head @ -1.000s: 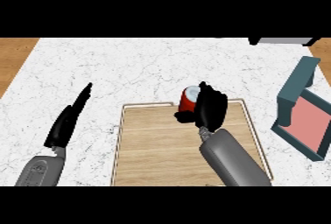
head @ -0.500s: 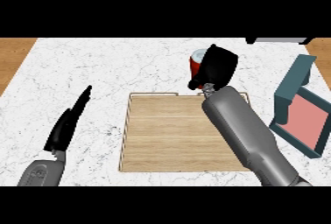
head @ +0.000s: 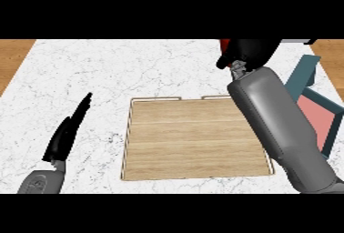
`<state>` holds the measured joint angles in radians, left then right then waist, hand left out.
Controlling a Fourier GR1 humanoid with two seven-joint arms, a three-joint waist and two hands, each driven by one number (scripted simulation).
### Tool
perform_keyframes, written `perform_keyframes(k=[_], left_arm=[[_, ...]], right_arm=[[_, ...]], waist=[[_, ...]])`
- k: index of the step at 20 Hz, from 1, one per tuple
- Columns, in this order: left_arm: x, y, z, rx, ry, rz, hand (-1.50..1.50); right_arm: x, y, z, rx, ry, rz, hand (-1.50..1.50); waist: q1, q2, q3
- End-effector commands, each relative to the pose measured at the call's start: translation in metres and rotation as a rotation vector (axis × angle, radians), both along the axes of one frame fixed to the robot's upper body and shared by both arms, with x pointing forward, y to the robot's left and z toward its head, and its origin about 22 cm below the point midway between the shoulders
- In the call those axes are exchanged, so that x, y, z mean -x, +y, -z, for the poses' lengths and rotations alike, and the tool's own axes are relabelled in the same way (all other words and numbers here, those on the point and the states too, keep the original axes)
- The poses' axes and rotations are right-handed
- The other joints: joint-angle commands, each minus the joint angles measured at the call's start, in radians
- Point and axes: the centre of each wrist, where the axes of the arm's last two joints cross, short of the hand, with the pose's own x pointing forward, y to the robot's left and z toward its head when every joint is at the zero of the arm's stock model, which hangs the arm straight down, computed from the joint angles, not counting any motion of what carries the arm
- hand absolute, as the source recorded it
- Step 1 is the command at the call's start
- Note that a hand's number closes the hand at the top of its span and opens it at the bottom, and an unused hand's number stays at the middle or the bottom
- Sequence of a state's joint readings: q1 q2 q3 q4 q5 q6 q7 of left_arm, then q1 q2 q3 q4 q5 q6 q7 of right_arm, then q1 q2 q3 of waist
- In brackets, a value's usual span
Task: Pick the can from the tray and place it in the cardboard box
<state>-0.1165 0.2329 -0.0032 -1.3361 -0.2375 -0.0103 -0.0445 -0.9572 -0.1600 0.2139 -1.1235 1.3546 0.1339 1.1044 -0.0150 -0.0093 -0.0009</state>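
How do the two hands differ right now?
The right hand is far out near the counter's back edge, past the tray; the left hand sits near, left of the tray. The right hand's fingers curl round the red can, which it mostly hides; the left hand's fingers are straight and hold nothing. Both are black on grey forearms.

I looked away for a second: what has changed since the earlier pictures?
The right hand, shut on the red can, has lifted it off the tray and carried it away from the robot and to the right, toward the box; the can is now mostly hidden. The tray now holds nothing. The left hand stays open at the lower left, and the box has not been touched.
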Motion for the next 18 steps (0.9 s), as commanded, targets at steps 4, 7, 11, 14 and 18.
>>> perform_keyframes(k=[4, 7, 11, 14, 18], left_arm=[[-0.003, 0.005, -0.019, -0.005, 0.002, -0.005, 0.0], [0.009, 0.013, -0.003, -0.016, 0.013, -0.001, 0.0], [0.007, 0.016, 0.0, 0.003, -0.001, 0.004, 0.0], [0.001, 0.013, -0.011, -0.01, -0.003, -0.005, 0.0], [-0.002, 0.009, -0.007, -0.01, -0.017, -0.014, 0.0]], right_arm=[[0.013, -0.043, -0.026, -0.023, -0.066, 0.256, 1.5], [0.021, -0.07, -0.044, -0.056, -0.072, 0.309, 1.5], [0.027, -0.111, -0.028, -0.052, -0.016, 0.356, 1.5], [0.043, -0.137, -0.03, -0.067, 0.033, 0.372, 1.5], [0.059, -0.174, 0.011, -0.114, 0.105, 0.407, 1.5]], waist=[[-0.002, -0.001, 0.001], [-0.004, -0.001, 0.001], [-0.001, 0.004, 0.0], [-0.007, 0.003, 0.001], [-0.004, 0.006, 0.001]])
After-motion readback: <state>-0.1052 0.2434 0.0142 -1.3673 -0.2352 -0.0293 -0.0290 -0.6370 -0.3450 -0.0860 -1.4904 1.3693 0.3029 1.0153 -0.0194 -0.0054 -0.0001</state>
